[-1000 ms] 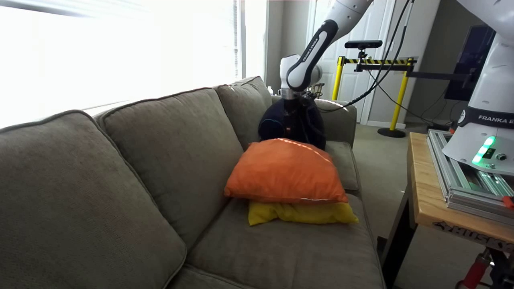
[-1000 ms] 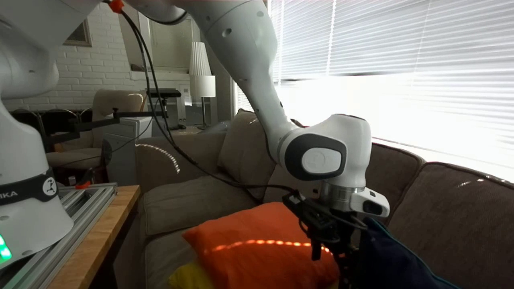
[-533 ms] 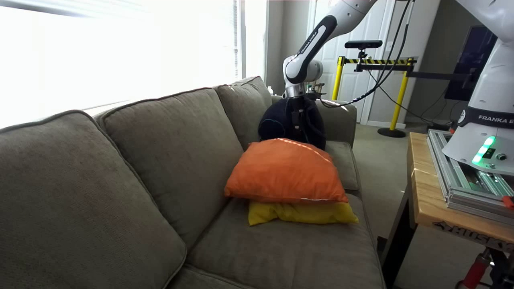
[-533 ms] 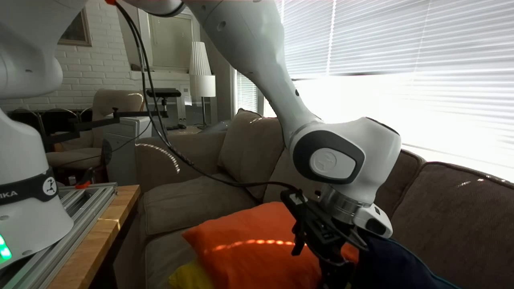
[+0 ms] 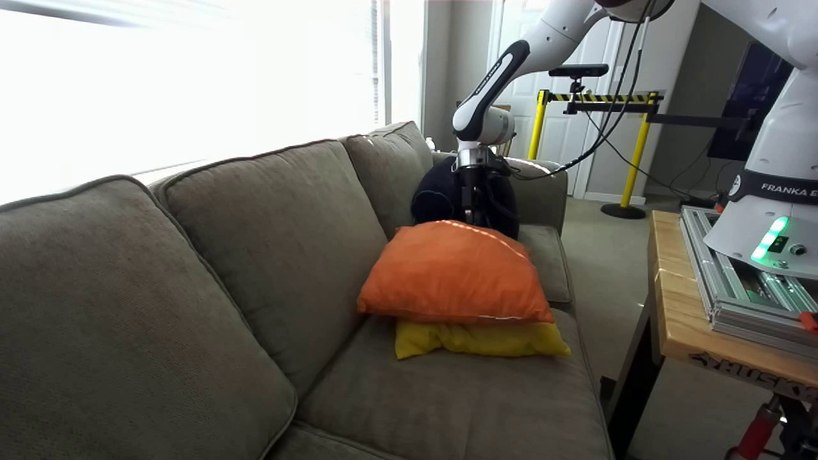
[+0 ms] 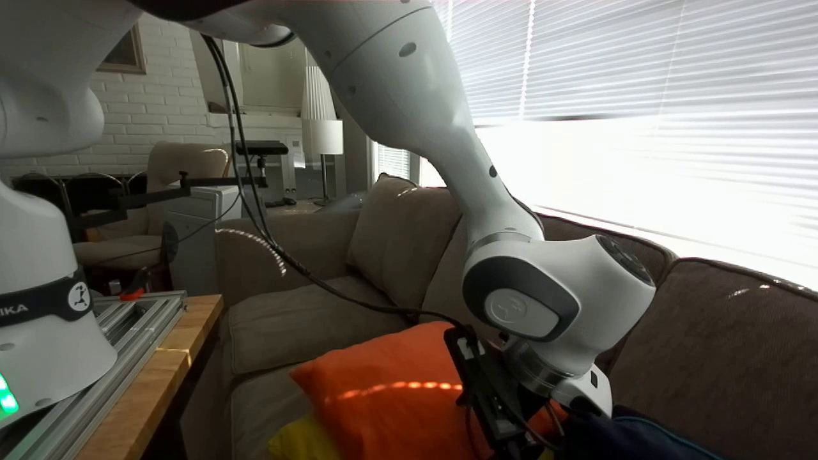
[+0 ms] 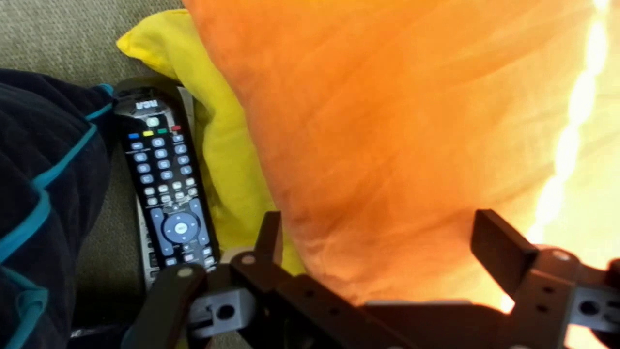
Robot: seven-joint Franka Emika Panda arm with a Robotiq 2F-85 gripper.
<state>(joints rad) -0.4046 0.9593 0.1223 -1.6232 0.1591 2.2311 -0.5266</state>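
My wrist view crops the orange pillow [image 7: 382, 126]. Beneath it, the yellow pillow [image 7: 237, 179] is mostly hidden; left of it, the navy pillow [image 7: 72, 203] is cropped and my gripper [image 7: 380, 235] partly covers the remote [image 7: 167, 184].

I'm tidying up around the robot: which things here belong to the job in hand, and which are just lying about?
Likely in the job:
gripper, open by an edge of the orange pillow
orange pillow
perhaps the yellow pillow, partly beneath it
perhaps the remote, beside the yellow pillow

Apparently just lying about:
blue pillow
lamp
chair
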